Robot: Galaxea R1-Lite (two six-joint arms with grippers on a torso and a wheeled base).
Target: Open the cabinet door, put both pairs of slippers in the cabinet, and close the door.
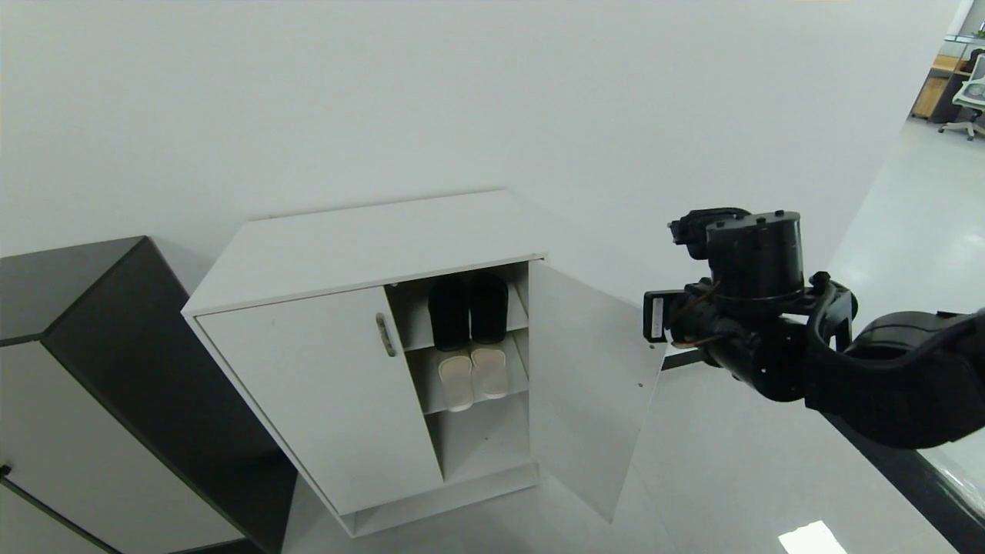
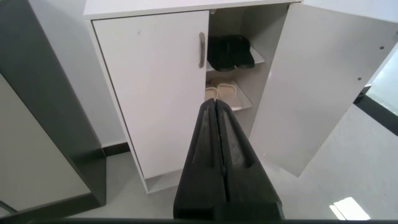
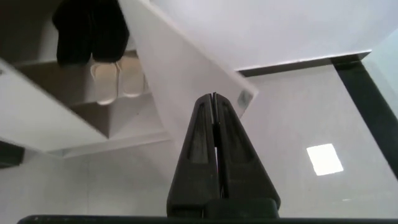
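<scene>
White cabinet [image 1: 362, 254] stands against the wall, a dark cabinet [image 1: 115, 369] at its 9 o'clock. Two doors: left door [image 1: 323, 400] shut, right door [image 1: 592, 377] swung open toward 3 o'clock. Two pairs inside, four slippers: black slippers [image 1: 468, 308] on the upper shelf, pale slippers [image 1: 471, 375] directly at their 6 o'clock on the shelf below. Right gripper [image 3: 213, 98] has its fingers pressed together, empty, tip at the open door's outer edge; contact cannot be confirmed. Left gripper [image 2: 215, 102] likewise has its fingers together, holding nothing, apart from the cabinet front.
</scene>
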